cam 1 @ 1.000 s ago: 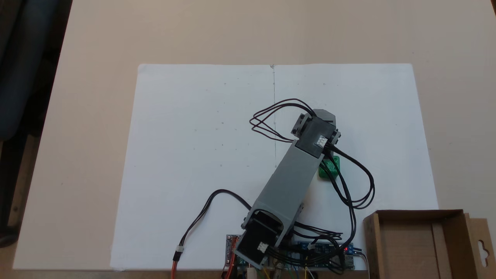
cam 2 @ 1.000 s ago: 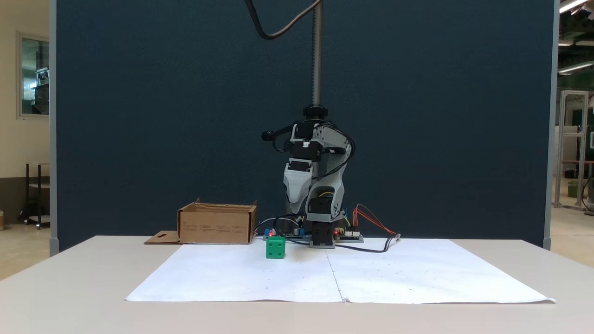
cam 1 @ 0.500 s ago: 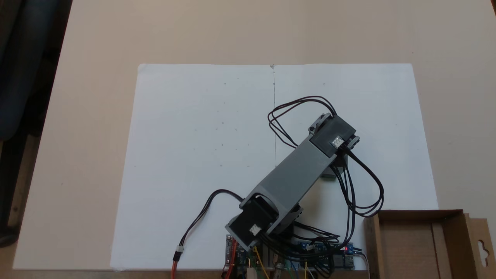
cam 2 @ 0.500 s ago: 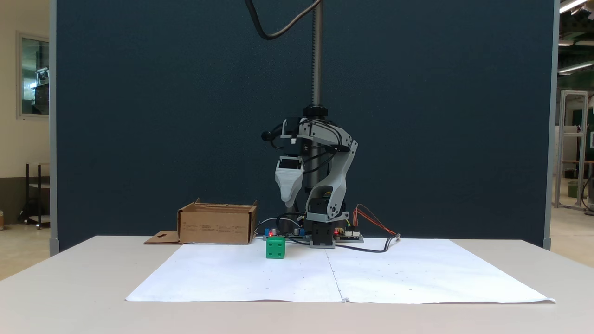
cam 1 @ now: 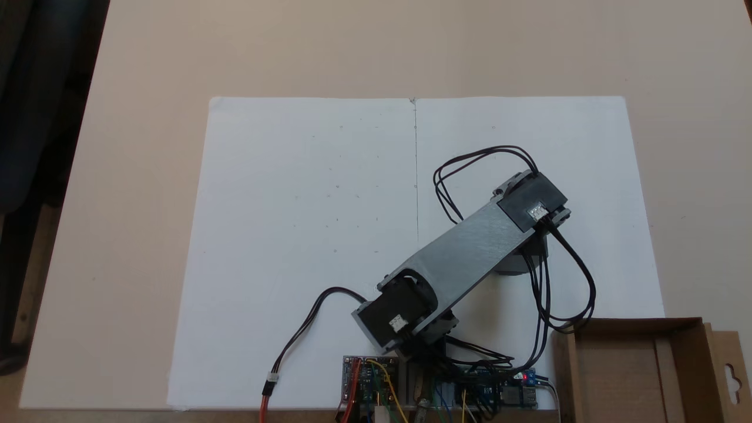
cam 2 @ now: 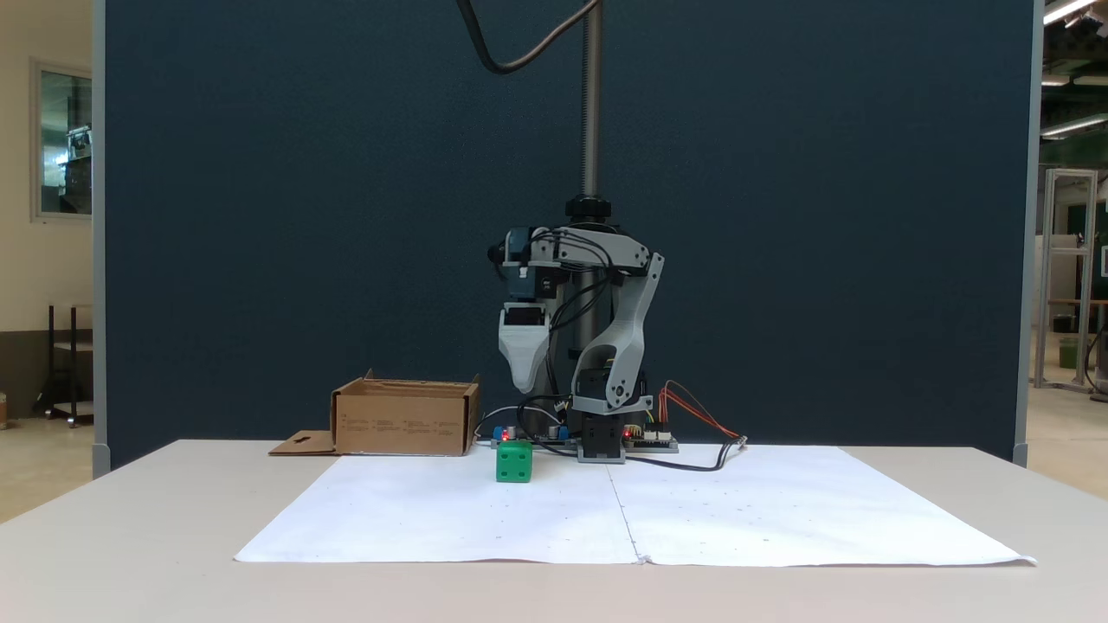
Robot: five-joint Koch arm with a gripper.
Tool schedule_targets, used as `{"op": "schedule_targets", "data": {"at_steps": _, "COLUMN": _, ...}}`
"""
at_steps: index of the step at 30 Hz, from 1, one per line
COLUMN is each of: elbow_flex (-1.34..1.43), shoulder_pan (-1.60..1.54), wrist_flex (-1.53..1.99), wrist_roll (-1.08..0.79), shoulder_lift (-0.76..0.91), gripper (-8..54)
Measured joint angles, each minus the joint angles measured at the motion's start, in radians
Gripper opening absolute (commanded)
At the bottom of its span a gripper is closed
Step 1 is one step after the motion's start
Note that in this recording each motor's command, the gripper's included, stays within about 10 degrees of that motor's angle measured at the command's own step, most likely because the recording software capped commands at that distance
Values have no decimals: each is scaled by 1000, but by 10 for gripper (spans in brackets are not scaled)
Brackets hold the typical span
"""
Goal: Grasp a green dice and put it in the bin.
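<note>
Above the green dice (cam 2: 514, 461), fingers (cam 2: 525, 381) clear of it, opening indiscernible

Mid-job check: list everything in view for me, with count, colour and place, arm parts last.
Dice: one, green, on the paper, below the gripper.
Bin: one, brown cardboard, beside the arm's base; flap with slot cutout.
Paper: two white sheets, on the table.
Table: one, beige.
Circuit boards: several, at the base.
Cables: black, along the arm.
Arm: one, grey and black.
Gripper: one, grey, raised above the dice.
</note>
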Motion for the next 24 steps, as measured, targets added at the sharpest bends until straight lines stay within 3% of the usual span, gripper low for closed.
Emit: {"op": "schedule_targets", "data": {"at_steps": 24, "elbow_flex": -52, "shoulder_pan": 49, "wrist_flex": 2, "wrist_roll": -40, "shoulder_lift": -49, "gripper": 530}}
